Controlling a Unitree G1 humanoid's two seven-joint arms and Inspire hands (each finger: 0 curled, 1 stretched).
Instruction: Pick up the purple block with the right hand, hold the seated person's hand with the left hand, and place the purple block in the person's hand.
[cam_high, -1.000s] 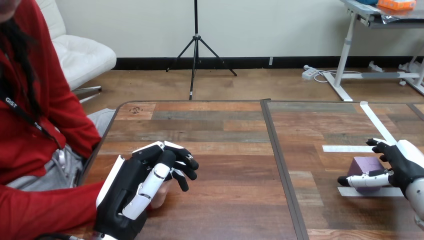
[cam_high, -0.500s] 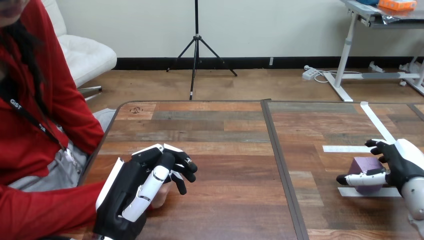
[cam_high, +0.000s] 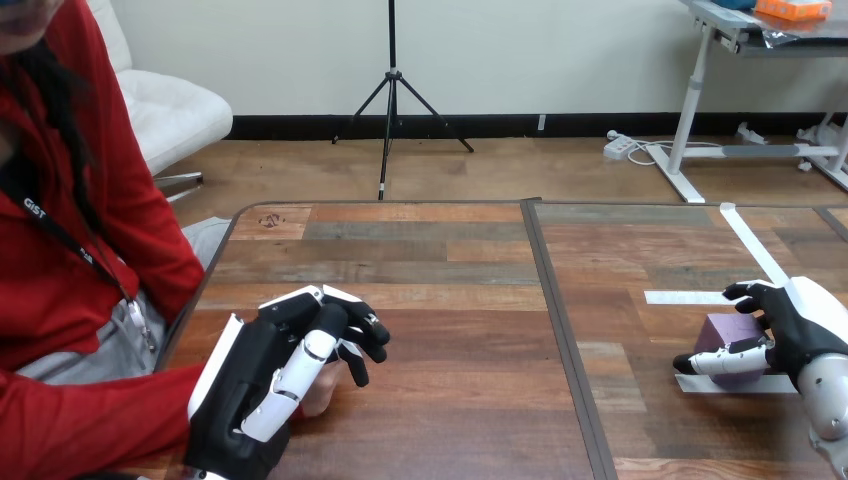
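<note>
Left hand (cam_high: 255, 385): held up over the table's (cam_high: 450, 300) left side, back shell up. Its fingers (cam_high: 355, 335) are partly curled above the person's hand (cam_high: 318, 398), not grasping it. Only a small part of the person's hand shows, beneath the curled fingers.

Right hand (cam_high: 800, 330): at the table's right edge, open round the block (cam_high: 735, 328), not yet closed on it. The thumb (cam_high: 722, 360) lies across the block's near face; the fingers (cam_high: 752, 293) curl over its far upper edge. The block sits between thumb and fingers, upright, its base on the table and partly on a strip of white tape (cam_high: 690, 382) just beneath the thumb.

The two hands are well apart, and the block is far to the right of the person's hand.
</note>
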